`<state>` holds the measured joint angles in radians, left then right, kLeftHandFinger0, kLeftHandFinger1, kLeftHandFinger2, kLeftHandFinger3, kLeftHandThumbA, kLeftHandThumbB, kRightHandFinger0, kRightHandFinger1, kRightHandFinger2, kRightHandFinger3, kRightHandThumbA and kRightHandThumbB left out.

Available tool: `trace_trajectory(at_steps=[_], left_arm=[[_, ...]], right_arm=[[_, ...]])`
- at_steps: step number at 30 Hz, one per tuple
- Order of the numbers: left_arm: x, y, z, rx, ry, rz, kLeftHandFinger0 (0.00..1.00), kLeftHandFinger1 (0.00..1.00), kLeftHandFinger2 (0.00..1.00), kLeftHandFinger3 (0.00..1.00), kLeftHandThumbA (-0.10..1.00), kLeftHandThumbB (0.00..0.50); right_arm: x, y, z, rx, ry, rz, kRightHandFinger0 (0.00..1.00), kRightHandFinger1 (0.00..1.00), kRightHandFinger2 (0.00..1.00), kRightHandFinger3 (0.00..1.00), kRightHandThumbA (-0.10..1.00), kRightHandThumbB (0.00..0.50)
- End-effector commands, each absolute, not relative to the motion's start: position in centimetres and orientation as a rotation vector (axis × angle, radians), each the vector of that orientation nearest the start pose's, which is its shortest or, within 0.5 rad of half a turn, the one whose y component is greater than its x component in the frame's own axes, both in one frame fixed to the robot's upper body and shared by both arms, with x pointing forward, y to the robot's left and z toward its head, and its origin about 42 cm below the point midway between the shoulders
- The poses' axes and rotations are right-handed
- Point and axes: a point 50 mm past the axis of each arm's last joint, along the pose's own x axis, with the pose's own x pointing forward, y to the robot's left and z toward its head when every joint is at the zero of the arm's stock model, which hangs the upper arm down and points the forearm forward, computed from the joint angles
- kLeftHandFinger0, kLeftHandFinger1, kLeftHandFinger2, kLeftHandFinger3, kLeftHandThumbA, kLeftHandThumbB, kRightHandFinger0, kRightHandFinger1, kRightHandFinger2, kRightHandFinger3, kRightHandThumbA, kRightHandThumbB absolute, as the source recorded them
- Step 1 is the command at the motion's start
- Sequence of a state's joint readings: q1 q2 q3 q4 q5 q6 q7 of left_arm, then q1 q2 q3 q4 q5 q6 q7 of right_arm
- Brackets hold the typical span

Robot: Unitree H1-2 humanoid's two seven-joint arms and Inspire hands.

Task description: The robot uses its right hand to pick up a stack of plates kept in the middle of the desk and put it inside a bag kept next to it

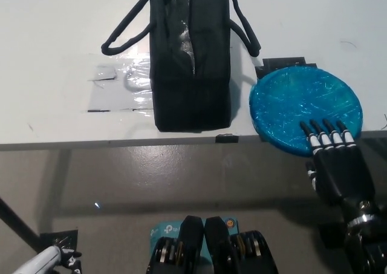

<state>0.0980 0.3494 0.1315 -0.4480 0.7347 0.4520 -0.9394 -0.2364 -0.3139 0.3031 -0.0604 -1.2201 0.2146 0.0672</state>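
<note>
A stack of blue plates point(303, 107) wrapped in shiny film lies on the white desk point(54, 56), its near edge hanging over the desk's front edge. My black right hand point(334, 162) is at that near edge, fingers point(325, 136) spread flat over the rim, open and holding nothing. A black bag point(190, 56) with loop handles stands upright to the left of the plates, its top slit open. Only a bit of my white left hand point(55, 260) shows at the bottom left corner.
Clear tape patches point(121, 83) shine on the desk left of the bag. A small black block point(225, 138) sits at the desk's front edge between bag and plates. Below the desk edge is grey floor.
</note>
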Motion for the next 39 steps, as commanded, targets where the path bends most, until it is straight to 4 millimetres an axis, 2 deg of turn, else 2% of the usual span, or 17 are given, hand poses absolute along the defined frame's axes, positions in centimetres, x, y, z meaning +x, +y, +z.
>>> trace_trajectory(at_steps=[1, 4, 14, 16, 17, 19, 29, 30, 31, 32, 33, 34, 35, 36, 37, 38, 39], left_arm=[[22.7, 33.0, 17.4, 0.92, 0.533, -0.401, 0.79, 0.81, 0.88, 0.96, -0.1, 0.0], [23.6, 32.8, 18.1, 0.926, 0.512, -0.397, 0.78, 0.81, 0.87, 0.97, -0.1, 0.0], [24.2, 32.8, 18.6, 0.946, 0.51, -0.411, 0.84, 0.85, 0.89, 0.96, -0.1, 0.0], [24.3, 32.9, 18.8, 0.958, 0.509, -0.411, 0.84, 0.85, 0.9, 0.97, -0.1, 0.0], [24.3, 32.9, 18.8, 0.957, 0.508, -0.413, 0.82, 0.84, 0.89, 0.98, -0.1, 0.0], [24.3, 32.9, 18.8, 0.958, 0.512, -0.411, 0.82, 0.85, 0.9, 0.99, -0.1, 0.0], [24.0, 33.0, 18.6, 0.954, 0.515, -0.412, 0.82, 0.84, 0.87, 0.93, -0.1, 0.0], [24.0, 33.0, 18.6, 0.957, 0.51, -0.413, 0.8, 0.83, 0.87, 0.93, -0.1, 0.0], [24.0, 33.0, 18.6, 0.957, 0.51, -0.414, 0.8, 0.83, 0.87, 0.93, -0.1, 0.0], [24.0, 33.0, 18.6, 0.946, 0.513, -0.411, 0.79, 0.82, 0.87, 0.95, -0.1, 0.0], [24.0, 33.0, 18.6, 0.946, 0.513, -0.411, 0.79, 0.82, 0.87, 0.95, -0.1, 0.0], [24.0, 33.0, 18.6, 0.948, 0.515, -0.411, 0.8, 0.83, 0.88, 0.96, -0.1, 0.0], [24.0, 33.0, 18.6, 0.948, 0.515, -0.411, 0.8, 0.83, 0.88, 0.96, -0.1, 0.0], [24.0, 33.0, 18.6, 0.946, 0.515, -0.413, 0.8, 0.83, 0.88, 0.96, -0.1, 0.0], [24.0, 33.0, 18.6, 0.947, 0.514, -0.414, 0.79, 0.82, 0.88, 0.96, -0.1, 0.0], [24.1, 33.0, 18.6, 0.949, 0.514, -0.412, 0.79, 0.82, 0.88, 0.96, -0.1, 0.0], [24.1, 33.0, 18.6, 0.953, 0.515, -0.41, 0.8, 0.83, 0.88, 0.96, -0.1, 0.0]], right_arm=[[37.0, -23.5, 19.0, -1.549, -0.194, -0.039, 1.0, 1.0, 1.0, 1.0, 0.45, 0.5], [39.3, -23.2, 18.3, -1.559, -0.157, -0.047, 1.0, 1.0, 1.0, 1.0, 0.41, 0.5], [40.4, -22.9, 13.7, -1.594, 0.003, 0.005, 1.0, 1.0, 1.0, 1.0, 0.33, 0.5], [40.7, -23.0, 13.4, -1.601, 0.004, -0.003, 1.0, 1.0, 1.0, 1.0, 0.31, 0.5], [41.0, -23.4, 13.4, -1.624, -0.035, -0.025, 1.0, 1.0, 1.0, 1.0, 0.22, 0.5], [41.3, -23.7, 13.3, -1.62, -0.049, -0.024, 1.0, 1.0, 1.0, 1.0, 0.18, 0.5], [41.9, -23.5, 13.4, -1.666, -0.069, 0.04, 1.0, 1.0, 1.0, 1.0, 0.21, 0.5], [42.0, -23.6, 13.7, -1.646, -0.081, 0.047, 0.91, 0.87, 0.92, 1.0, 0.16, 0.476], [42.1, -23.6, 13.8, -1.634, -0.124, 0.042, 0.39, 0.38, 0.56, 1.0, 0.15, 0.495], [42.3, -23.8, 13.8, -1.62, -0.255, 0.003, 0.02, 0.02, 0.22, 1.0, 0.15, 0.5], [42.4, -23.9, 13.8, -1.619, -0.258, 0.002, 0.0, 0.0, 0.19, 1.0, 0.15, 0.5], [42.8, -24.0, 13.8, -1.639, -0.365, -0.031, 0.0, 0.0, 0.09, 1.0, 0.27, 0.5], [42.8, -24.0, 13.8, -1.639, -0.375, -0.034, 0.0, 0.0, 0.12, 1.0, 0.27, 0.5], [43.0, -24.1, 13.9, -1.655, -0.39, -0.017, 0.0, 0.0, 0.15, 1.0, 0.31, 0.398], [43.2, -24.3, 14.1, -1.645, -0.417, 0.016, 0.0, 0.0, 0.14, 1.0, 0.19, 0.215], [43.4, -24.3, 14.3, -1.637, -0.433, 0.041, 0.0, 0.0, 0.1, 1.0, -0.04, 0.065], [43.6, -24.4, 14.8, -1.631, -0.471, 0.071, 0.0, 0.01, 0.15, 0.79, -0.1, 0.024]])
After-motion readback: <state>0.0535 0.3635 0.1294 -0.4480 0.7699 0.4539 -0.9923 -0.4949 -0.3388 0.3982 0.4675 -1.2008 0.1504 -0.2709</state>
